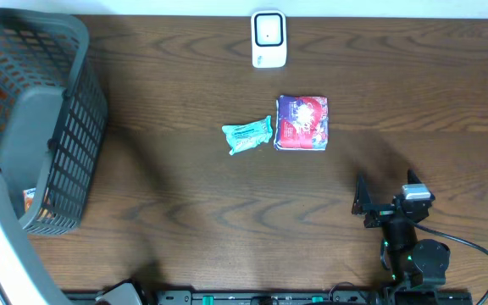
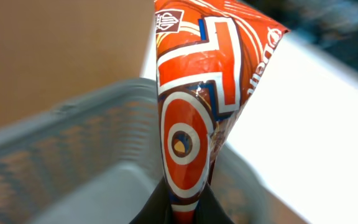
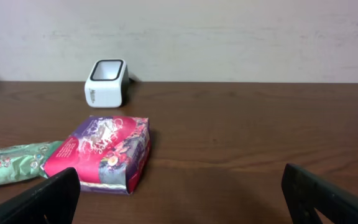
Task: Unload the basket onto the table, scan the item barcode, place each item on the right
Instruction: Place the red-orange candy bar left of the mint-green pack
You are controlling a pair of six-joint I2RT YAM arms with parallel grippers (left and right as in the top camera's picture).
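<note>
The left claw (image 2: pixel 179 208) is clamped on an orange packet (image 2: pixel 197 99), shown clearly only from its wrist camera; the right claw (image 3: pixel 185 194) is spread wide.

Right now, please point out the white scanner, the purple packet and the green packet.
white scanner (image 1: pixel 268 38), overhead view, top face.
purple packet (image 1: pixel 302 123), overhead view, printed middle.
green packet (image 1: pixel 248 135), overhead view, middle.

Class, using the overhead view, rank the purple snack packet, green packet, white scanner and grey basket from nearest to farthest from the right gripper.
From the right gripper:
1. purple snack packet, mid-table.
2. green packet, just left of the purple one.
3. white scanner, at the far edge.
4. grey basket, far left.
</note>
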